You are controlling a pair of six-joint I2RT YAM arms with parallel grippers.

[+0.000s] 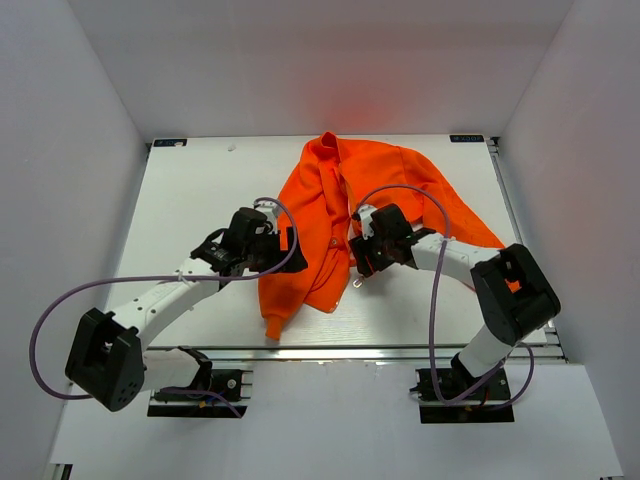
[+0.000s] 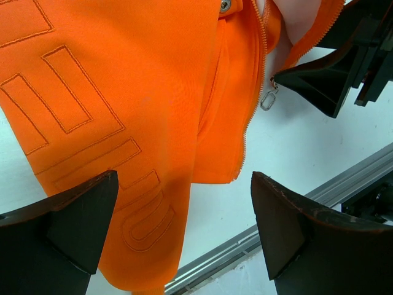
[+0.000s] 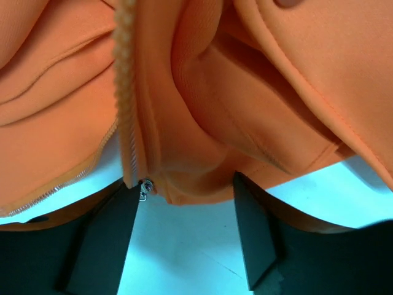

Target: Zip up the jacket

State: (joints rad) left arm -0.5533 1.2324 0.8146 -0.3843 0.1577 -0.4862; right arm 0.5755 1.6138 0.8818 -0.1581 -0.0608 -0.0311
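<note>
The orange jacket (image 1: pixel 345 205) lies crumpled on the white table, its front open and its pale zipper (image 2: pixel 256 80) running down to the hem. A small metal zipper pull (image 2: pixel 268 100) hangs at the bottom of one edge. My right gripper (image 3: pixel 184 184) stands open at the hem, its fingertips on either side of the bottom fold. Its left finger (image 3: pixel 107 236) is right against the zipper slider (image 3: pixel 146 187). My left gripper (image 2: pixel 184 212) is wide open above the jacket's lower left panel with the stitched letters (image 2: pixel 92 153), with nothing between its fingers.
An aluminium rail (image 1: pixel 380 350) runs along the table's near edge, close below the hem. White walls (image 1: pixel 70 150) enclose the table on three sides. The right gripper's black finger (image 2: pixel 325 80) sits just right of the zipper pull in the left wrist view.
</note>
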